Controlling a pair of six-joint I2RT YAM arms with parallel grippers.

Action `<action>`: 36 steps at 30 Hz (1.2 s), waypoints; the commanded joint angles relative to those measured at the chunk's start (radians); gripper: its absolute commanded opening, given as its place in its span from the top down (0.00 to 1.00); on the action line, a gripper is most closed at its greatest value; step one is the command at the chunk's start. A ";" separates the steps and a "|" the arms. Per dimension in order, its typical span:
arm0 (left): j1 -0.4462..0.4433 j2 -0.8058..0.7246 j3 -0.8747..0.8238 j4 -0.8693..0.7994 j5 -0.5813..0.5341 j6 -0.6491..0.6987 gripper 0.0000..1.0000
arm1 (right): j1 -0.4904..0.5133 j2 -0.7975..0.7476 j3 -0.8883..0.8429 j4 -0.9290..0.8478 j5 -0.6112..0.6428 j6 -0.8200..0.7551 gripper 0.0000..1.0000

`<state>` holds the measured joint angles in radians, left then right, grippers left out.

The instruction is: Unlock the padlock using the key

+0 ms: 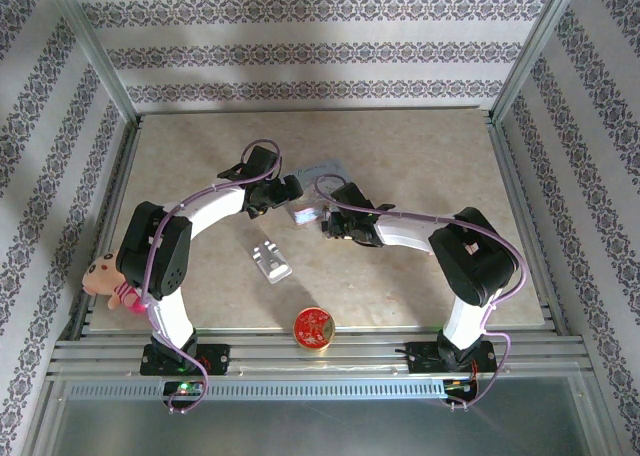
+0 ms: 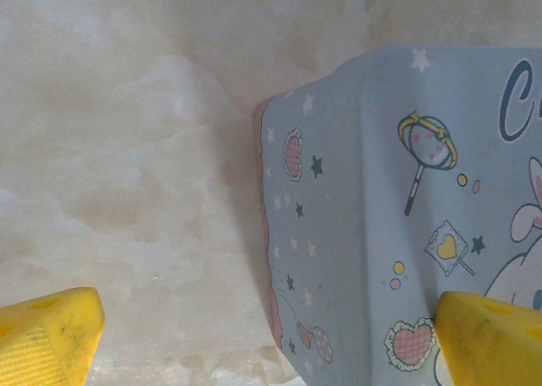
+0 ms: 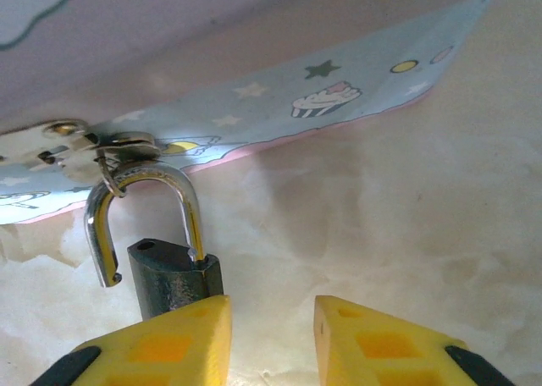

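Padlock (image 3: 174, 276) is hung upright on the box (image 3: 339, 90) hasp (image 3: 76, 140), shackle swung free, just ahead-left of right fingers (image 3: 169, 339), set narrow and empty; left fingers (image 2: 47, 335) are spread wide.

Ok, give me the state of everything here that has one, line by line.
Padlock: unlocked, shackle swung open, hooked in the hasp.
Cartoon-print tin box: lid down, hasp fastened.
Left gripper: open, empty, above the box's edge.
Right gripper: open, empty, one finger in front of the padlock body.
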<state>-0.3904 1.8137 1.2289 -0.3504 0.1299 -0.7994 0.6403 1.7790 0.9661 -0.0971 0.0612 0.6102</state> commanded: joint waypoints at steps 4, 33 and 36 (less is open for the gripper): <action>0.021 -0.023 -0.027 0.004 0.008 -0.016 0.01 | 0.030 -0.034 -0.013 0.034 0.010 0.009 0.67; 0.028 -0.010 -0.032 0.016 0.022 -0.028 0.01 | 0.053 0.084 0.071 -0.002 0.030 0.097 0.51; 0.028 -0.014 -0.037 0.021 0.025 -0.028 0.01 | 0.049 0.095 0.076 -0.002 0.026 0.097 0.54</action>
<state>-0.3775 1.8111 1.2118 -0.3252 0.1616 -0.8192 0.6960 1.8496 1.0229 -0.0776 0.0807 0.6899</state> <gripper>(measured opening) 0.993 0.465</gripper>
